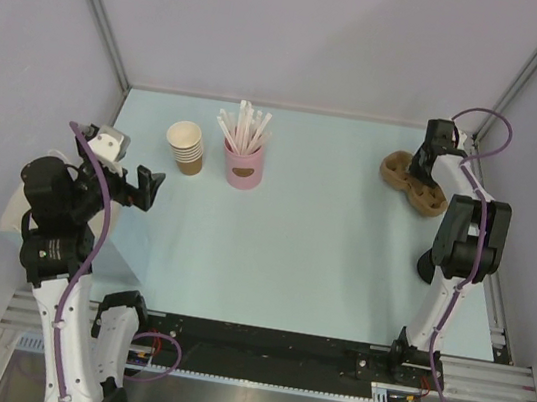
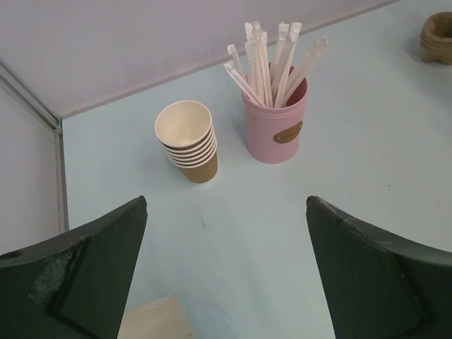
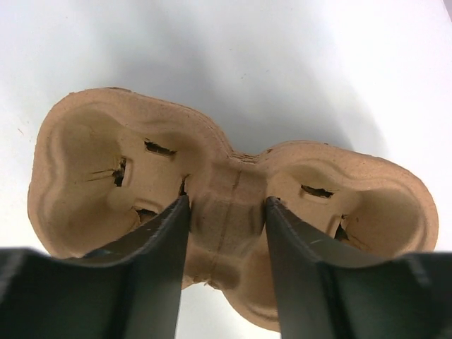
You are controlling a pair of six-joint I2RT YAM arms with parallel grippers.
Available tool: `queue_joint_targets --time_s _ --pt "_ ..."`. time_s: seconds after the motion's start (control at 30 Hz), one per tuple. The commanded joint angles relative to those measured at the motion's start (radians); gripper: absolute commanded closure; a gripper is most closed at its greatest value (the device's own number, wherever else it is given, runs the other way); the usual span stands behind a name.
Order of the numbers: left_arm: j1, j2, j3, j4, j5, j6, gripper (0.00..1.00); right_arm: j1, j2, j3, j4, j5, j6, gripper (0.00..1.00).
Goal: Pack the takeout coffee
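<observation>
Pale blue table [image 1: 320, 259]; pink cup [image 2: 274, 131] (white straws [image 2: 263, 63]); tan stacked cups [image 2: 201, 168], white inside; brown pulp carrier [image 3: 227, 201]; black fingers [image 3: 141, 282].

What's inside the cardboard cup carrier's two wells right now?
Nothing: both wells of the carrier look empty, showing only slits in their walls. Fingers of the right end effector straddle the middle and hide part of the rim there.

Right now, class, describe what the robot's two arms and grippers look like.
The left arm and right arm have white links, bulky black joints and purple cables looping alongside. The left gripper and right gripper carry dark, flat, wedge-shaped fingers; one left finger looks scuffed.
</observation>
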Motion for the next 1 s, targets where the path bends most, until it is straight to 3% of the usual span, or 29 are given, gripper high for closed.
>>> queue_joint_targets --time_s 0.0,0.23,0.67,0.97 --pt "0.012 -0.010 -0.008 0.039 0.026 -0.012 0.01 0.009 -0.009 0.039 -0.002 0.008 -0.004 0.56" --pt "0.013 -0.012 -0.011 0.039 0.028 -0.013 0.00 0.003 0.002 0.074 -0.007 -0.004 -0.039 0.77" --pt "0.015 -0.013 -0.013 0.039 0.031 -0.017 0.01 -0.034 0.255 0.468 -0.154 -0.134 -0.407 0.83" --pt "0.021 -0.009 -0.014 0.042 0.035 -0.023 0.00 -0.049 0.279 0.545 -0.140 -0.248 -0.570 0.82"
